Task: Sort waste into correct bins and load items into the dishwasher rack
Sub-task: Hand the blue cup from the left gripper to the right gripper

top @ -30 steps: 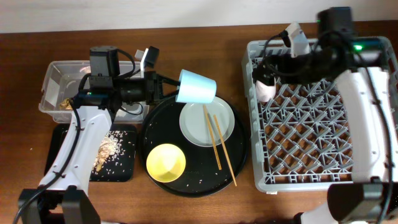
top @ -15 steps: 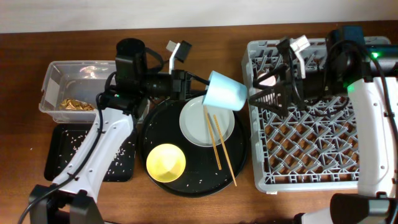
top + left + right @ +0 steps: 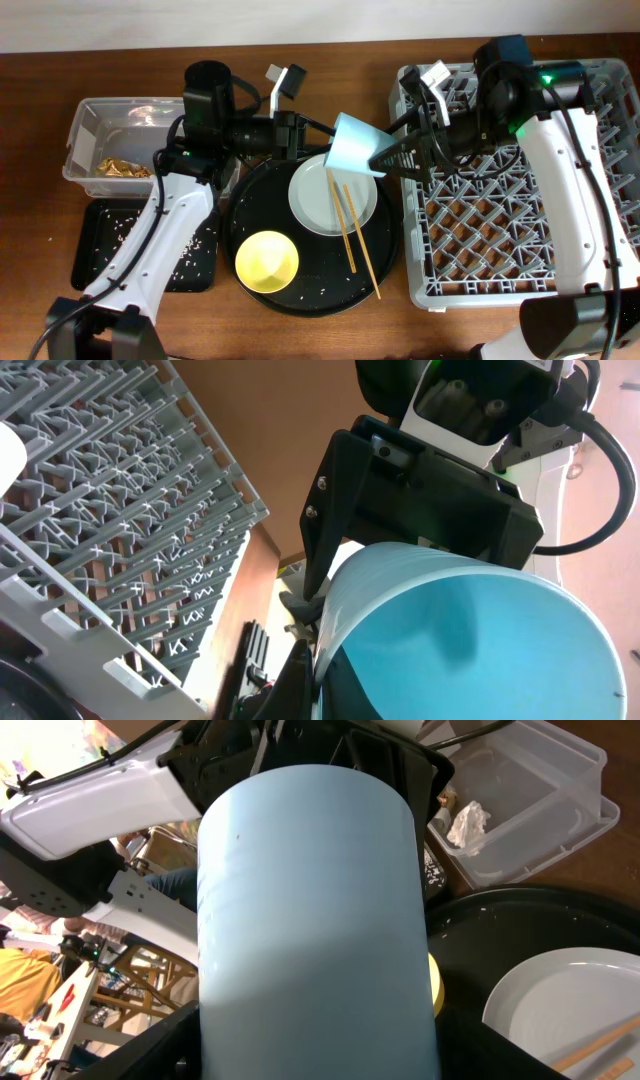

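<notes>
Handover brewing: right gripper (image 3: 388, 158) has swung across, fingers spread round the blue cup (image 3: 352, 143), left gripper (image 3: 322, 135) still clamping its rim.

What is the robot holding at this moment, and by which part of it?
The left tool holds the blue cup by its rim. The right tool flanks its base; whether it grips cannot be told.
</notes>
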`<action>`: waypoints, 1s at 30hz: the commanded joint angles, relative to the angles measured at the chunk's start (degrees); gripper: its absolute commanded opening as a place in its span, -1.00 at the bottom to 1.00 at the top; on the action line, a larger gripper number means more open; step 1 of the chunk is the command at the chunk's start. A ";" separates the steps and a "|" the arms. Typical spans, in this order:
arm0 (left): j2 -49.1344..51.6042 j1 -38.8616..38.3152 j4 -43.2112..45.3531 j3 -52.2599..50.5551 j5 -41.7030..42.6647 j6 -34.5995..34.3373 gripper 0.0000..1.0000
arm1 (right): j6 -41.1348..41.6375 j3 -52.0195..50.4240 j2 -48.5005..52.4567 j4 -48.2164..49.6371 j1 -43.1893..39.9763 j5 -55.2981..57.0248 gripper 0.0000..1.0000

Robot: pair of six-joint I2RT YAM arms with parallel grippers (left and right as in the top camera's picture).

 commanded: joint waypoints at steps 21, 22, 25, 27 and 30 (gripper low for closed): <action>-1.09 -2.62 -9.68 0.68 3.65 9.46 -0.59 | -0.52 -0.26 0.17 4.28 -2.23 -2.69 0.05; -1.09 -2.67 -9.73 0.68 3.63 10.19 -0.58 | -0.52 -0.26 0.17 4.31 -2.23 -2.71 0.05; -1.09 -2.93 -11.93 0.68 2.56 12.35 -0.51 | -0.52 -0.26 0.17 4.76 -2.25 -3.58 0.05; -1.09 -2.89 -12.04 0.68 1.95 14.03 -0.49 | -0.52 -0.26 0.17 4.76 -2.64 -3.72 0.05; -1.09 -2.08 -12.61 0.68 -4.42 14.40 -0.38 | 1.27 -0.20 0.15 5.14 -4.31 -3.69 0.05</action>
